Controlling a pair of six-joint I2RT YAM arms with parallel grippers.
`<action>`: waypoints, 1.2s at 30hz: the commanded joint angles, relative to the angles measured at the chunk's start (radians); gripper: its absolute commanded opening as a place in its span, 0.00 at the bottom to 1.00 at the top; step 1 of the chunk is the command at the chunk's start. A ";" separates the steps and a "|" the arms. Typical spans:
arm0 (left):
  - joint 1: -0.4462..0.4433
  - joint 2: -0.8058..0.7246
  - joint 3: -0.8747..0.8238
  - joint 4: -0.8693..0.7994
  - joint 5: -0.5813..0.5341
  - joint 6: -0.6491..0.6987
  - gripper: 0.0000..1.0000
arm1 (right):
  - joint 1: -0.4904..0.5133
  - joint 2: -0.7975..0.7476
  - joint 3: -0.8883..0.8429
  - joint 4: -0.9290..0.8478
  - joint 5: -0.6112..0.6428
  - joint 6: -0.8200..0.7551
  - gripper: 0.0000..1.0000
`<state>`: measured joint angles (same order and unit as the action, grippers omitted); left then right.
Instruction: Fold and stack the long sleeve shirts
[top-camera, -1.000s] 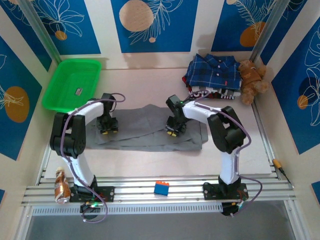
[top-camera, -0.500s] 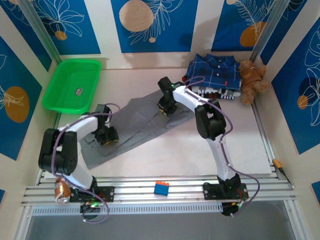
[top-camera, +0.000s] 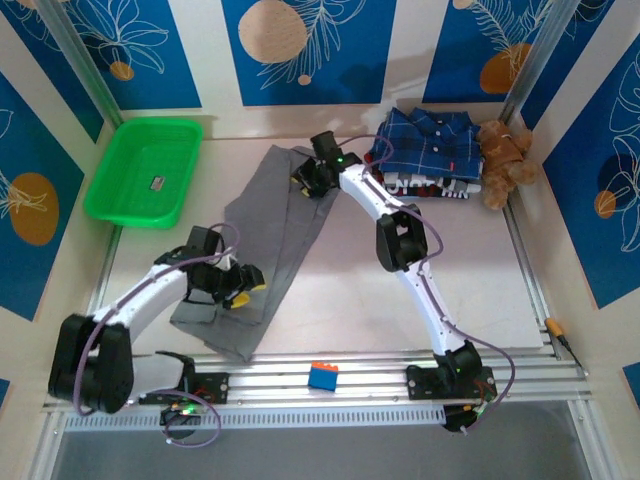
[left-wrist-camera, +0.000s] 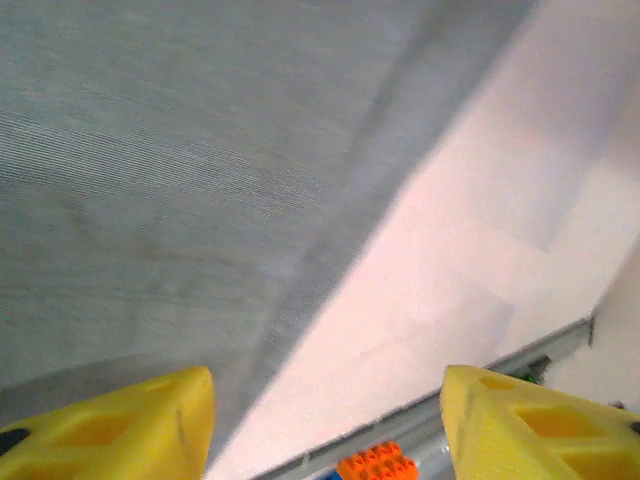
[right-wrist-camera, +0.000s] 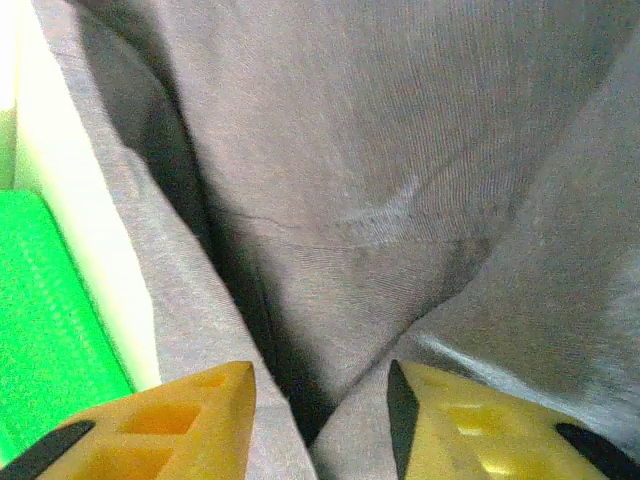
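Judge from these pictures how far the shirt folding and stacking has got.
Done: the navy plaid shirt lies folded on the back-right pile. In hand: the grey shirt, folded into a long strip, with the left hand and right hand open at its ends. Left: folding it shorter and stacking it.

The long shirt (top-camera: 260, 235) lies slantwise on the surface (top-camera: 350, 290), from far centre to near left, with the tray (top-camera: 125, 175) far left of it, the other shirt (top-camera: 430, 140) topping a pile far right, the teddy bear (top-camera: 502, 160) just right of that, and a block (top-camera: 322, 376) on the near rail.
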<state>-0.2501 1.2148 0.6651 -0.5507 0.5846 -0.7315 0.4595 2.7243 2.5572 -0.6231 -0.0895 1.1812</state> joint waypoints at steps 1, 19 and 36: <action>0.035 -0.064 0.099 -0.112 0.032 0.030 0.67 | -0.016 -0.170 -0.021 -0.049 -0.063 -0.148 0.44; 0.222 0.208 0.430 -0.295 -0.240 0.239 0.77 | 0.138 -0.587 -0.581 -0.311 0.056 -0.406 0.56; 0.052 -0.057 0.199 -0.533 -0.280 0.240 0.74 | 0.178 -0.434 -0.483 -0.361 0.041 -0.546 0.55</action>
<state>-0.1493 1.1942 0.8753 -1.0115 0.3279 -0.4885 0.6205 2.2581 2.0548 -0.9302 -0.0265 0.6762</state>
